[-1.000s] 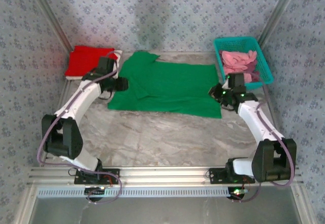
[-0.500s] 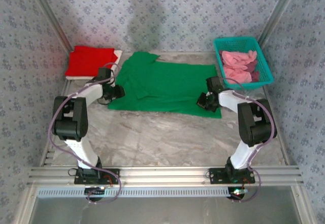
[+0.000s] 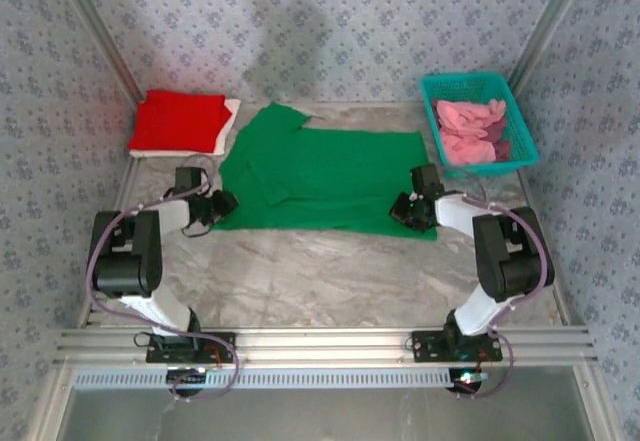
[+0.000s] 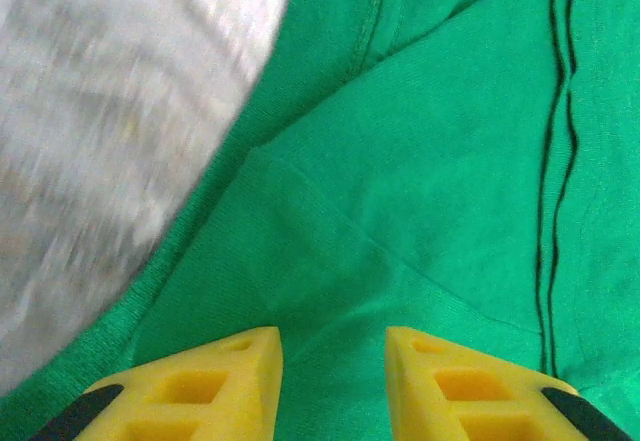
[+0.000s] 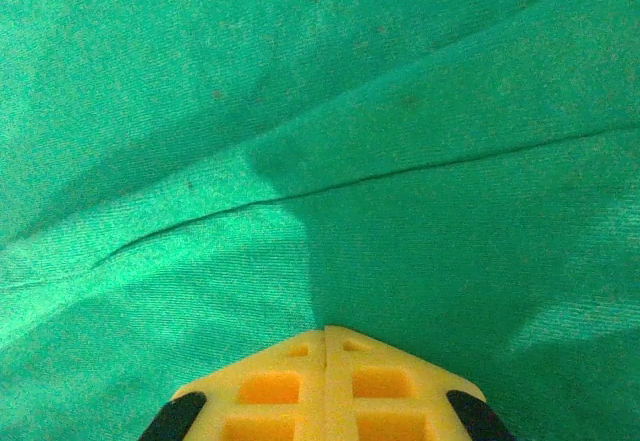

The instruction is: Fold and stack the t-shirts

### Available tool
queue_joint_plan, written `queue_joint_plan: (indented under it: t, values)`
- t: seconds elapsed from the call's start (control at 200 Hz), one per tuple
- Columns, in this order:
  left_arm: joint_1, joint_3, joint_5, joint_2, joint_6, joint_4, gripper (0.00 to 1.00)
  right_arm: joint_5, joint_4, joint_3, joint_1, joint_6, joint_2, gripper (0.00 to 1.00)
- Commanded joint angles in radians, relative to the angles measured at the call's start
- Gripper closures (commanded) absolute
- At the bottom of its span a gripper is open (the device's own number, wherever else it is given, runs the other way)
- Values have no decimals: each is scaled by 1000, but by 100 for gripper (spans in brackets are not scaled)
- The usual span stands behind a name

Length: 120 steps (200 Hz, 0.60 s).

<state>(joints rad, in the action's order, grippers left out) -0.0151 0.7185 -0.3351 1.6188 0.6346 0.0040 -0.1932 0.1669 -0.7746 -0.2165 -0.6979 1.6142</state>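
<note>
marble table (image 3: 320, 271) | green t-shirt (image 3: 330, 173) partly folded | left pincer (image 4: 332, 341) parted | right pincer (image 5: 325, 334) closed

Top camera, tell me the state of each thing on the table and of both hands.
green t-shirt: partly folded
red t-shirt: folded, lying on the white t-shirt
white t-shirt: under the red one, edge showing
basket: upright, holding clothes
pink clothes: bunched in the basket
left hand: open, over the green t-shirt's near left corner
right hand: shut, at its near right edge
</note>
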Motion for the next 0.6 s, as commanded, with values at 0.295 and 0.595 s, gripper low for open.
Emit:
queue_joint_plan:
  t: [0.295, 0.595]
  values:
    - [-56, -55, 166, -369, 17, -404, 62, 25, 133, 158, -54, -46, -183, 100]
    - [-225, 173, 203, -291, 20, -472, 56, 104, 192, 93, -86, -49, -313, 100]
